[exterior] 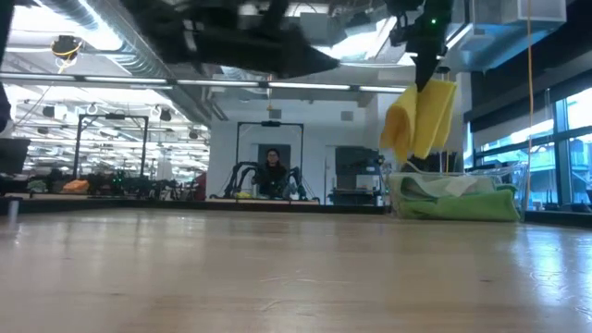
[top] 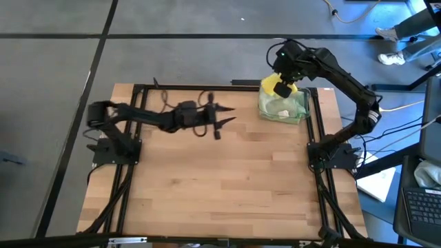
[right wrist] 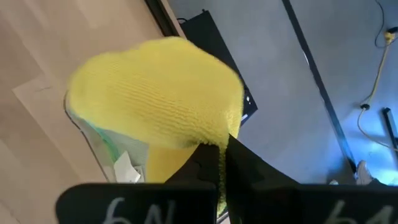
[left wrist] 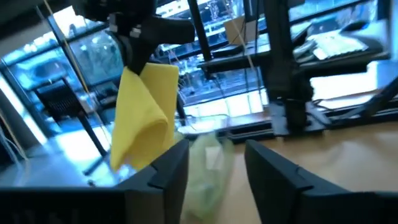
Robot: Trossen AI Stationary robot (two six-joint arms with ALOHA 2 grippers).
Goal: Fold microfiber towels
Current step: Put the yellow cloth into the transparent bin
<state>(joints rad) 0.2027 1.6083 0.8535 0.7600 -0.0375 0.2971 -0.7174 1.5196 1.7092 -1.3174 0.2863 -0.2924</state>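
A bright yellow towel hangs over the clear bin at the table's far right corner, with my right gripper shut on it. In the bin lie green and pale olive towels, bunched up. My left gripper stands open in the air over the far middle of the table. It points level toward the bin, a good way short of it, and has nothing between its fingers. My right gripper pinches a bunched upper part of the yellow towel between its two fingers, coming from above and slanting down. How many layers it has, I cannot tell. The towel hangs slack and doubled over below the fingers, its lower end just above the bin's contents.
Black frame rails run along the table's left, right and far edges. Bare wood fills the middle and near part of the table. A person sits far off in the room behind the table.
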